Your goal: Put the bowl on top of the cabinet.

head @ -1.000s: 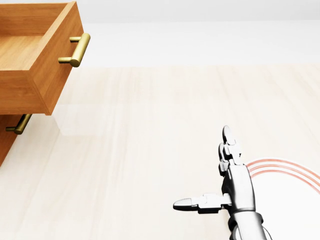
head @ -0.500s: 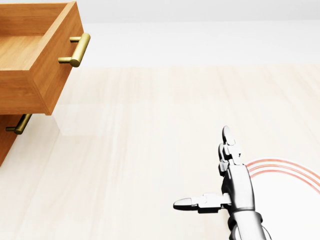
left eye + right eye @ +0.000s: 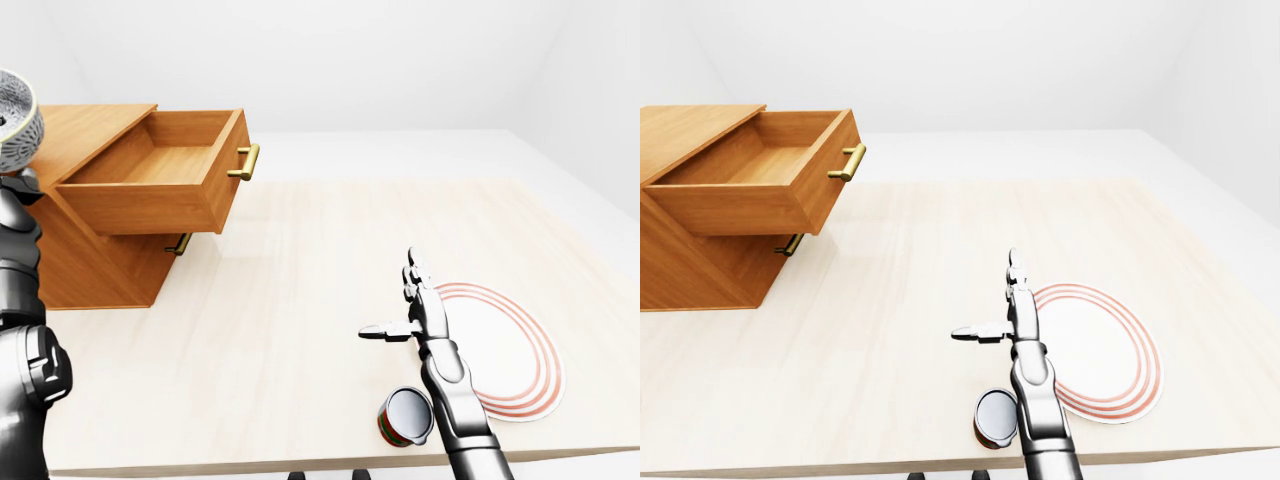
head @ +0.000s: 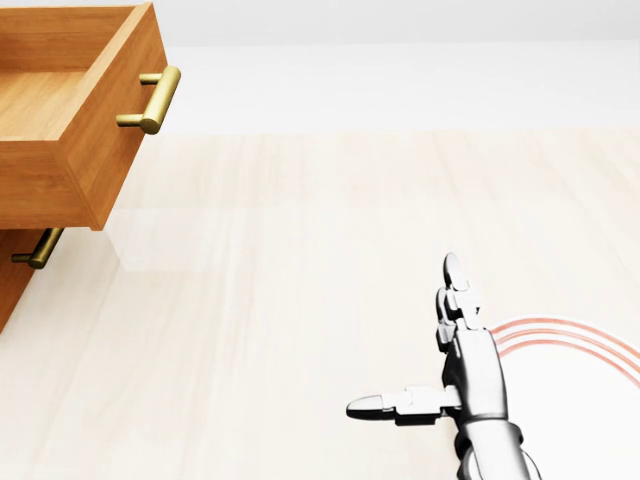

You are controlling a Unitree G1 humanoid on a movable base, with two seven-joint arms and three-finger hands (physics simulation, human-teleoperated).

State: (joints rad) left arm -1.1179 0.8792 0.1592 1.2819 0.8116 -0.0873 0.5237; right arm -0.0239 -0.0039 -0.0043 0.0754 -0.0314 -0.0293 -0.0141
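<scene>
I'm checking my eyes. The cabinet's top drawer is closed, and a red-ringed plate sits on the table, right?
No. The top drawer of the cabinet is pulled open, as the left-eye view shows. The red-ringed plate does sit on the table.

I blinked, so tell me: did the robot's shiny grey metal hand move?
No. In the head view the shiny grey metal right hand stays beside the red-ringed white plate, same spot.
</scene>
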